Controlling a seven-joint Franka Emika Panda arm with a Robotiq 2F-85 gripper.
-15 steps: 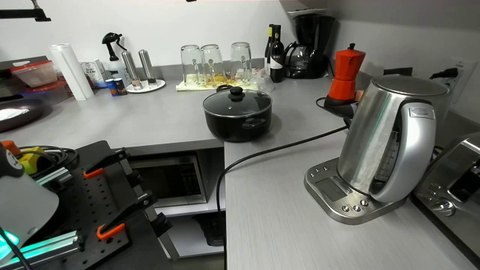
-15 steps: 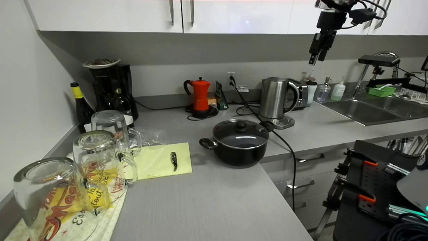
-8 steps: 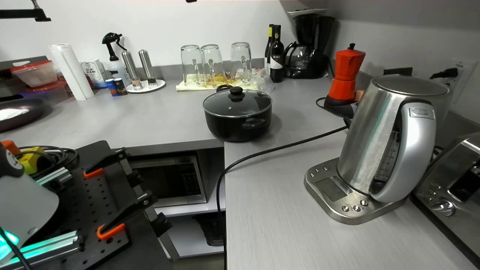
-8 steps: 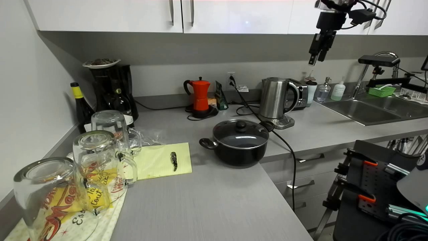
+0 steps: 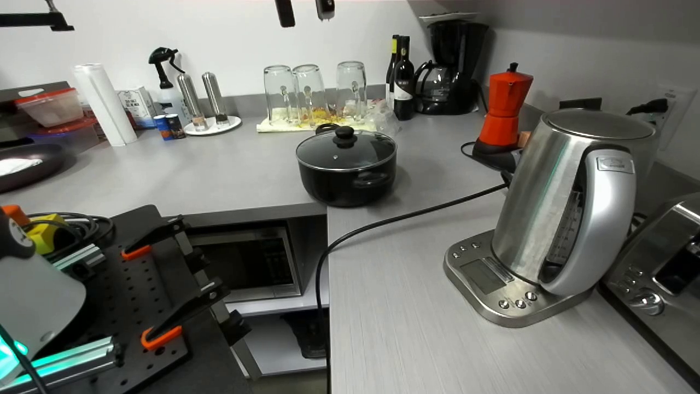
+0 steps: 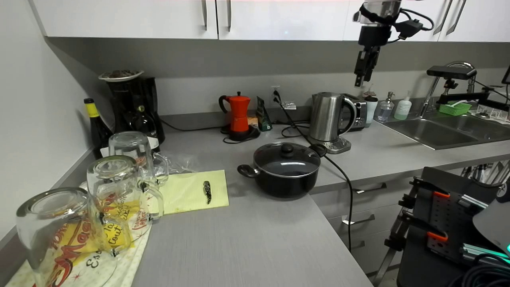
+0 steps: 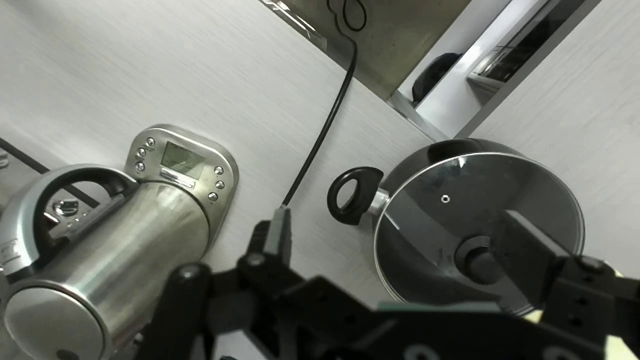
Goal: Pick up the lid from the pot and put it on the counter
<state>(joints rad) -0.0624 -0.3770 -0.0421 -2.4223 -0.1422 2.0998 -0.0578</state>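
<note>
Lid [image 6: 287, 161] sits on pot [image 6: 286, 186], at four o'clock in wrist view. Gripper [image 5: 306, 19] well above, jaws wide, empty. Knob [image 6: 287, 149] seems off jaw gap toward four o'clock; if lowered uncorrected, jaw tip could strike knob, skid lid.

Both exterior views are bright but unevenly lit. Behind the black two-fingered gripper [image 6: 363, 81], the matte pale wall [image 6: 318, 57] sits in grey shadow; well below the gripper, white glare streaks the round clear-glass lid [image 6: 287, 162]. In the wrist view the gripper looks dark and soft-edged, the silvery tapered steel kettle [image 7: 132, 250] beside it stretched towards the corner.
</note>
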